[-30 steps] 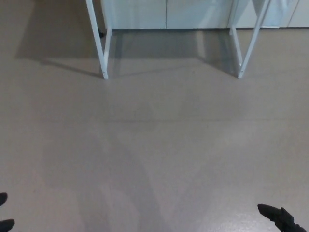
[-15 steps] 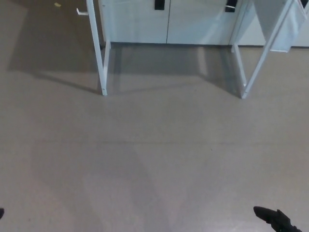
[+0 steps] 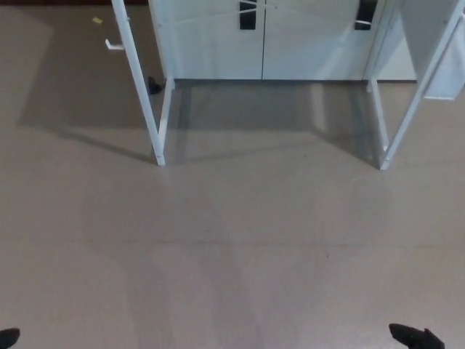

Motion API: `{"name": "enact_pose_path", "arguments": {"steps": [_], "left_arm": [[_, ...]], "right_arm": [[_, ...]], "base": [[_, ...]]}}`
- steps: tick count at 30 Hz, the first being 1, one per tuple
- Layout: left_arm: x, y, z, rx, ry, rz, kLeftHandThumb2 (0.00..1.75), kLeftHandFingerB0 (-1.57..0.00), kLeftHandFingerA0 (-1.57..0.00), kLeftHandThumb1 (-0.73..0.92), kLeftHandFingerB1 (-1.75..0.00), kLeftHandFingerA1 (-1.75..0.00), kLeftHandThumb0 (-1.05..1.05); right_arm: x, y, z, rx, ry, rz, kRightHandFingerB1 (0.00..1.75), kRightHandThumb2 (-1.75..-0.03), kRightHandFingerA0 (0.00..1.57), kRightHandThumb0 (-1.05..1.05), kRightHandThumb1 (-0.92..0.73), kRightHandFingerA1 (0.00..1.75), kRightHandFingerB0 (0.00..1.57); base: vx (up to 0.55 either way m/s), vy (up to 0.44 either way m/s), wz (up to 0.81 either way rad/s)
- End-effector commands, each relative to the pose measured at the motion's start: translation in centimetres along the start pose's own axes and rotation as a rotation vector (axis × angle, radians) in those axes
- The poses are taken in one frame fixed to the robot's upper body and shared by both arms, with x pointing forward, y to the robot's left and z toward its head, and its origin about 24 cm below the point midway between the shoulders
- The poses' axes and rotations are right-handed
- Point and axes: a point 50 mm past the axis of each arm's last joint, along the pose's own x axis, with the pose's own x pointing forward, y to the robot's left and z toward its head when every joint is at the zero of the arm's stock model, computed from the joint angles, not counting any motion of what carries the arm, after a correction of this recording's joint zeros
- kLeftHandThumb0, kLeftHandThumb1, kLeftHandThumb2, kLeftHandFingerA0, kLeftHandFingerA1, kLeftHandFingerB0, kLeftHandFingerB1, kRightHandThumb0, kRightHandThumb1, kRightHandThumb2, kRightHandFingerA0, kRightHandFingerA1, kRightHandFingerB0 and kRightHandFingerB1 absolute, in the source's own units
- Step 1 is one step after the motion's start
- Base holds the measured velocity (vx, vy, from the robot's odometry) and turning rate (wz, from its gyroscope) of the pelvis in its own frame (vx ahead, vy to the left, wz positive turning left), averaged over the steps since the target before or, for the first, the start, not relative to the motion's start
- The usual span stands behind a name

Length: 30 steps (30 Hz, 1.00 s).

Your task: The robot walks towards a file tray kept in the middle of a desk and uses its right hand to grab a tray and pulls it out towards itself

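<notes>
We see only the tips of our two hands, both at the near edge of the view. Our left hand [image 3: 9, 337] shows as a small black sliver at the near left corner. Our right hand [image 3: 415, 338] shows a little more at the near right, dark tips pointing left. Neither arm shows, and finger pose is unclear.

a stretch of bare floor [image 3: 232, 247] fills most of the head view, with the legs of a desk standing on it at the far side: one leg frame [image 3: 149, 102] to the left and another leg frame [image 3: 396, 109] to the right. behind and between the legs stands a cabinet [image 3: 261, 40] with two doors side by side. at the bottom edge, a bit of the left hand [image 3: 9, 337] shows in the left corner and a bit of the right hand [image 3: 415, 338] near the right corner, well apart.
</notes>
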Motion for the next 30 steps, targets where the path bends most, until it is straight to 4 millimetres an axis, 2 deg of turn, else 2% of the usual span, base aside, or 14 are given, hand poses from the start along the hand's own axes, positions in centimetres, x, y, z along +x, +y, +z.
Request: {"name": "enact_pose_path", "arguments": {"steps": [1, 3, 4, 5, 6, 10, 11, 16, 17, 21, 23, 27, 28, 30], "left_arm": [[-0.5, 0.6, 0.0, 0.038, -0.024, 0.026, 0.61, -0.31, -0.47, 0.31, -0.45, -0.51, -0.39], [-0.7, 0.5, -0.1, 0.045, -0.021, 0.026, 0.61, -0.31, -0.48, 0.30, -0.45, -0.50, -0.40], [-0.7, 0.3, -0.1, 0.028, -0.031, 0.017, 0.50, -0.34, -0.49, 0.35, -0.40, -0.46, -0.32], [-0.6, 0.2, 0.0, 0.025, -0.034, 0.013, 0.50, -0.34, -0.49, 0.35, -0.40, -0.46, -0.32], [-0.6, 0.0, -0.1, 0.009, -0.031, 0.011, 0.58, -0.32, -0.45, 0.31, -0.45, -0.51, -0.35], [-0.6, -0.7, -0.2, 0.010, -0.030, 0.011, 0.50, -0.35, -0.49, 0.35, -0.40, -0.46, -0.27], [-0.6, -1.0, -0.1, 0.008, -0.039, 0.018, 0.59, -0.33, -0.45, 0.30, -0.45, -0.51, -0.36], [-0.7, -1.5, -0.1, -0.051, -0.047, 0.036, 0.57, -0.33, -0.45, 0.31, -0.45, -0.52, -0.32], [-1.0, -1.7, -0.4, -0.045, -0.040, 0.035, 0.57, -0.32, -0.44, 0.32, -0.45, -0.51, -0.32], [-1.6, -1.5, -1.5, -0.010, -0.001, 0.031, 0.56, -0.34, -0.45, 0.32, -0.44, -0.50, -0.31], [-1.7, -1.5, -1.6, 0.000, 0.007, 0.031, 0.50, -0.36, -0.48, 0.35, -0.39, -0.46, -0.25], [-1.8, -1.5, -1.8, 0.033, 0.024, 0.021, 0.56, -0.36, -0.45, 0.32, -0.42, -0.49, -0.34], [-1.9, -1.6, -1.9, 0.034, 0.028, 0.020, 0.56, -0.36, -0.45, 0.32, -0.42, -0.48, -0.31], [-1.6, -1.5, -1.6, 0.073, 0.018, 0.017, 0.58, -0.36, -0.46, 0.32, -0.42, -0.47, -0.37]], "right_arm": [[-0.3, 0.1, -0.1, -0.001, -0.020, -0.003, 0.57, -0.77, 0.38, -0.31, -0.65, 0.89, 0.17], [-0.4, 0.1, -0.2, 0.000, -0.016, 0.000, 0.57, -0.78, 0.37, -0.30, -0.64, 0.91, 0.16], [-0.3, 0.2, -0.1, 0.002, -0.013, 0.000, 0.57, -1.01, 0.44, -0.33, -0.49, 0.78, 0.15], [-0.3, 0.3, -0.1, 0.004, -0.013, 0.000, 0.57, -1.01, 0.44, -0.33, -0.49, 0.78, 0.15], [-0.2, 0.3, -0.1, -0.003, -0.013, 0.004, 0.57, -0.77, 0.38, -0.32, -0.66, 0.95, 0.16], [-0.4, 0.5, -0.5, -0.021, -0.004, 0.014, 0.58, -0.79, 0.38, -0.31, -0.63, 0.95, 0.17], [-0.8, 0.7, -0.7, -0.022, -0.006, 0.019, 0.58, -0.78, 0.36, -0.32, -0.64, 0.93, 0.17], [-1.4, 0.9, -1.3, -0.042, 0.011, 0.023, 0.56, -0.78, 0.36, -0.28, -0.63, 0.98, 0.20], [-1.8, 1.0, -1.7, -0.043, 0.021, 0.028, 0.57, -0.76, 0.39, -0.29, -0.65, 0.91, 0.19], [-2.4, 1.3, -2.3, -0.031, 0.031, 0.047, 0.58, -0.76, 0.40, -0.26, -0.67, 0.92, 0.20], [-2.4, 1.3, -2.3, -0.027, 0.029, 0.044, 0.57, -0.78, 0.37, -0.26, -0.65, 0.97, 0.20], [-2.1, 1.1, -2.3, 0.000, 0.038, 0.038, 0.57, -0.77, 0.40, -0.25, -0.67, 0.90, 0.19], [-2.2, 1.2, -2.3, -0.016, 0.036, 0.043, 0.56, -0.77, 0.37, -0.27, -0.67, 0.99, 0.20], [-1.7, 1.2, -1.8, -0.022, 0.020, 0.046, 0.57, -0.76, 0.40, -0.26, -0.67, 0.91, 0.19]], "base": [[0.18, 0.102, -0.12], [0.22, 0.167, -0.09], [0.36, 0.239, 0.16], [0.34, 0.201, -0.22], [0.33, 0.191, 0.11], [0.19, 0.062, 0.05], [0.16, -0.036, 0.14], [0.18, -0.104, 0.09], [0.19, -0.201, 0.05], [0.20, -0.266, 0.11], [0.14, -0.266, -0.04], [0.18, -0.108, -0.03], [0.17, -0.015, -0.01], [0.15, 0.037, -0.04]]}}
